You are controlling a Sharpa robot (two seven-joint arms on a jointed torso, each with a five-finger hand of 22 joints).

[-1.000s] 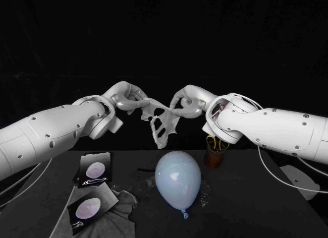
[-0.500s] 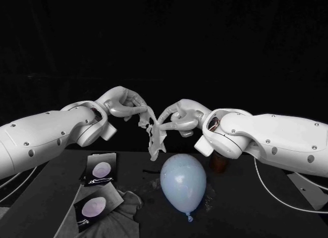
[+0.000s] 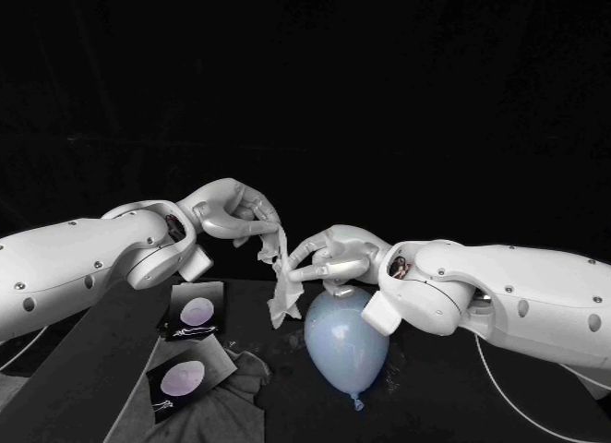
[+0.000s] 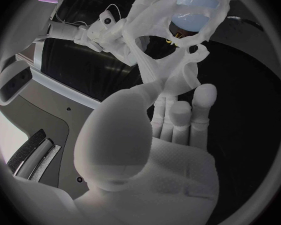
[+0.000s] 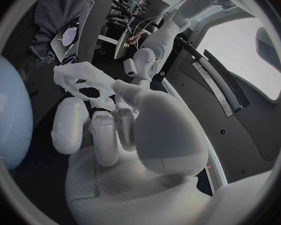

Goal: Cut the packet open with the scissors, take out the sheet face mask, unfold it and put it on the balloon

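We see the black table [image 3: 498, 406] carrying one pale blue balloon [image 3: 345, 346]. It lies with its long axis running away from the robot, rounded end far and knot pointing back toward the robot.

Above its far end hangs one white sheet mask [image 3: 281, 277], gathered into a narrow strip with its long axis roughly upright. In the left wrist view the mask [image 4: 172, 60] is more spread, and the balloon [image 4: 190, 10] shows through its cut-out holes. The mask's lower tip drops beside the balloon's far left shoulder; we cannot tell whether the two touch.

The left robot hand [image 3: 233, 210] pinches the mask's top edge, raised well above the table. The right robot hand [image 3: 335, 258] sits at about the same height, just over the balloon's far end, and pinches the mask partway along between thumb and fingers [image 5: 68, 125].

To the left of the balloon a crumpled grey cloth [image 3: 245, 388] lies on the table. We count two dark packets, each marked with a pale oval: one [image 3: 197, 314] farther back, the other [image 3: 182, 380] nearer the robot, resting on the cloth.
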